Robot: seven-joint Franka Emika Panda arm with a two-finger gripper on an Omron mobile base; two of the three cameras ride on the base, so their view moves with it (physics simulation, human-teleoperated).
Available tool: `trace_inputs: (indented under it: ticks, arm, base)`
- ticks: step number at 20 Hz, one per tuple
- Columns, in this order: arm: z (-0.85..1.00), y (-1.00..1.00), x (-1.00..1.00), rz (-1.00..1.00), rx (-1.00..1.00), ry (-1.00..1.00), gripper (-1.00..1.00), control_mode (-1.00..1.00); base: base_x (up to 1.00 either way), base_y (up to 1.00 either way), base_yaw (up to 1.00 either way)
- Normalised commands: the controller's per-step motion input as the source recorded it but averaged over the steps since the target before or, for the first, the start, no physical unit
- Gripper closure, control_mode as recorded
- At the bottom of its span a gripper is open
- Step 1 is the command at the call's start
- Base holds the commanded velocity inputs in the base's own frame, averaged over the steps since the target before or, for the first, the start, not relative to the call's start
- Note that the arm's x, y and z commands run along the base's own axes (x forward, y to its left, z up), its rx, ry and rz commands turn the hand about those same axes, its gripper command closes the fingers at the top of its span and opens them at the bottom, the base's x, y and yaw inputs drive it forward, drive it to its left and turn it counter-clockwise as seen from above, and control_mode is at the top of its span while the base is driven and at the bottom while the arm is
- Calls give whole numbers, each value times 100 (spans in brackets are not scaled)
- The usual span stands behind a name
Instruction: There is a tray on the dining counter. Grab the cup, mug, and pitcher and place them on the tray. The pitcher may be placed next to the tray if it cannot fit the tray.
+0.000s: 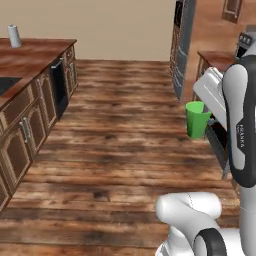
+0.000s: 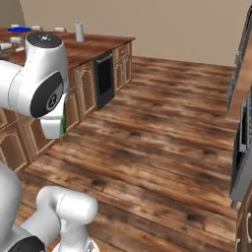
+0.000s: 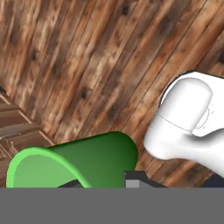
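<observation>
Currently the arm is rising upright from the base, forearm bending forward. The tool (image 3: 111, 183) is gripping the green cup (image 1: 197, 119), holding it clear above the plank floor (image 1: 120, 150). Cabinets are lining the left; the blue tray (image 2: 22, 30) is lying on the far surface (image 2: 88, 47).

Two base views forward and down over shared plank floor (image 1: 115, 150); hand view close above it.

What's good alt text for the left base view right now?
A green cup hangs in mid-air above a wooden plank floor, held at the white arm's tool on the right. Brown cabinets with a reddish counter line the left side, a pale wall behind.
</observation>
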Motion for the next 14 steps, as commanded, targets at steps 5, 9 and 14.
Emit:
trace_inputs:
  ticks: [5,9,14]
  arm:
    - [0,0,0,0,0,0,100,100]
    - [0,0,0,0,0,0,100,100]
    - [0,0,0,0,0,0,100,100]
  base:
    - [3,19,78]
    - [21,18,64]
    - [64,-3,34]
